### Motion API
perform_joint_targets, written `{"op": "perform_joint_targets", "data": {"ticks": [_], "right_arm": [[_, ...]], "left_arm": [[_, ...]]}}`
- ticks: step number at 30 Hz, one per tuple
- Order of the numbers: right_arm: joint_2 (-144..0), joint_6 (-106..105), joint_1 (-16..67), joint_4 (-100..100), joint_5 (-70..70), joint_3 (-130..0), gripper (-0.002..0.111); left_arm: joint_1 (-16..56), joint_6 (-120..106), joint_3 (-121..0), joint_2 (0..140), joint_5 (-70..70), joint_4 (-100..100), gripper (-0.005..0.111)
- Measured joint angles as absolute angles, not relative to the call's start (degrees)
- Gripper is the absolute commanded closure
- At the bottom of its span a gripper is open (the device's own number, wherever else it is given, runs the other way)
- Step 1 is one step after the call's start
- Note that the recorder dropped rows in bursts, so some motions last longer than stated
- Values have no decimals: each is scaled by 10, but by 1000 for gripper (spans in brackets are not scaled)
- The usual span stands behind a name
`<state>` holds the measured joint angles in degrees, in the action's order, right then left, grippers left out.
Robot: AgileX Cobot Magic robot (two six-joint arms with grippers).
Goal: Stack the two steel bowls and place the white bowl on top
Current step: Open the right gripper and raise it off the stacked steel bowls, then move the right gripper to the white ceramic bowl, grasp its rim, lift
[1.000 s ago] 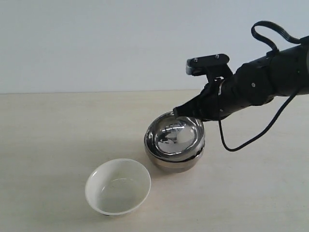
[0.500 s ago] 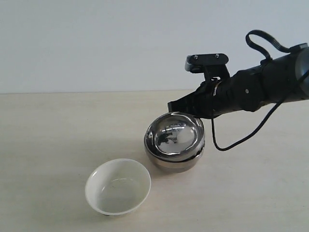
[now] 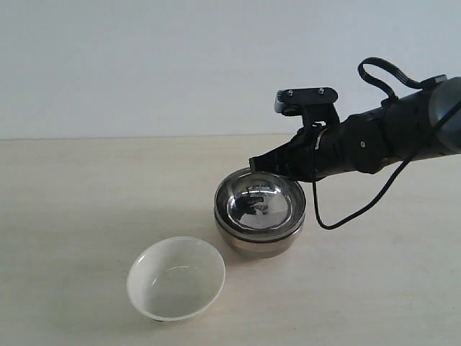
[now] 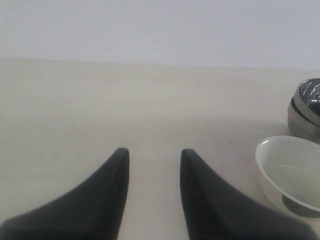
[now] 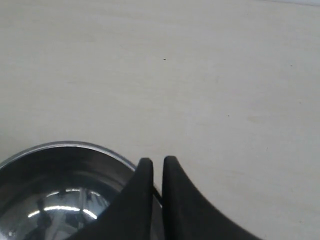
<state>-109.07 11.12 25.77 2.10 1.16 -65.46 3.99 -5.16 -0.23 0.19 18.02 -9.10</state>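
Observation:
The two steel bowls sit nested at the table's middle, the smooth upper one [image 3: 259,205] tilted inside the lower one [image 3: 261,245]. My right gripper [image 3: 256,163] reaches in from the right to the upper bowl's far rim. In the right wrist view its fingers [image 5: 157,161] stand almost together with the upper steel bowl's [image 5: 60,185] thin rim running between them. The white bowl [image 3: 176,277] stands upright on the table, in front and to the left of the stack. My left gripper [image 4: 152,152] is open over bare table, well away from the white bowl [image 4: 292,175] and the steel stack [image 4: 306,110].
The light wooden table [image 3: 72,202] runs back to a plain pale wall. A black cable [image 3: 360,209] loops down from the right arm toward the table beside the stack. The left arm is outside the exterior view.
The upper steel bowl, tilted on the lower one a second ago, is still tilted inside it. My right gripper has moved a little left along the far rim.

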Motion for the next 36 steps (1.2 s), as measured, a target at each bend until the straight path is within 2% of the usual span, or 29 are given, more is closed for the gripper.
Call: {"op": "perform_joint_targets", "data": {"ticks": [18,24,27,29,30,34,35,36], "right_arm": [[-1092,117,258,21,35,-655,108],[-1046,121,258,21,42,-655,108],[-969,85,265,21,96,-655,106],[-940,59,282,21,147,-655,98],[-930,51,292,21,174,-655,90],[-911,19,347,0,233,-655,49],[-911,4,366,-6,243,-655,42],[-912,-15,397,-15,257,-655,42]], "left_arm": [[40,-52,-2,2,180,-91,74],[40,-52,-2,2,180,-91,74],[40,-52,-2,2,180,-91,74],[40,-52,-2,2,180,-91,74],[40,-52,-2,2,180,-91,74],[40,-52,-2,2,180,-91,74],[40,-52,-2,2,180,-91,74],[40,-52,-2,2,180,-91,74]]}}
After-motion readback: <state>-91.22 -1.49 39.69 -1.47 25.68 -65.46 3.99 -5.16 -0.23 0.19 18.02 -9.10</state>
